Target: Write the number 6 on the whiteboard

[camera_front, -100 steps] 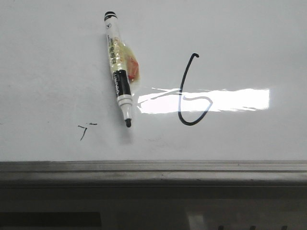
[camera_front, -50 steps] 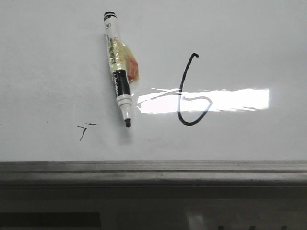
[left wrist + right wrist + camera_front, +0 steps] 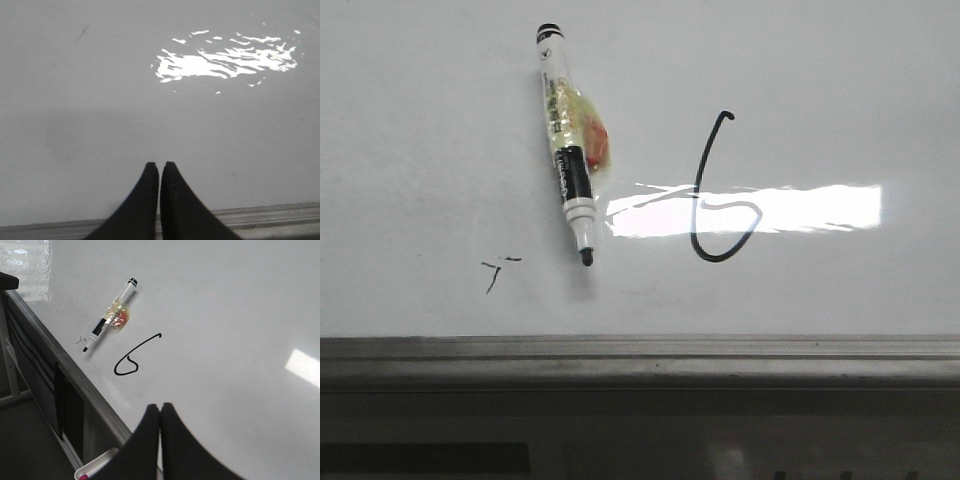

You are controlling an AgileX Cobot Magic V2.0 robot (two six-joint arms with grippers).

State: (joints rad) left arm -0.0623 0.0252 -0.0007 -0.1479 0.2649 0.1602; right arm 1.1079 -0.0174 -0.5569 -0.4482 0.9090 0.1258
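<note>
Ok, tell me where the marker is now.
In the front view the marker is fixed to the whiteboard, left of the number 6, tip toward the ledge.

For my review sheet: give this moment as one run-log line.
number 6: drawn on whiteboard | marker: fixed uncapped left of it | left gripper: shut, empty | right gripper: shut, empty

The whiteboard (image 3: 440, 150) is cut off by the front view's top, left and right edges, so its full extent cannot be told. The printing on the marker (image 3: 566, 140) is too small to be read, and the yellowish, red-spotted patch at its middle is too blurred to be identified. In the right wrist view, a white object with a pink spot (image 3: 95, 470) is cut off by the edge and partly hidden behind the right gripper (image 3: 160, 407).
</note>
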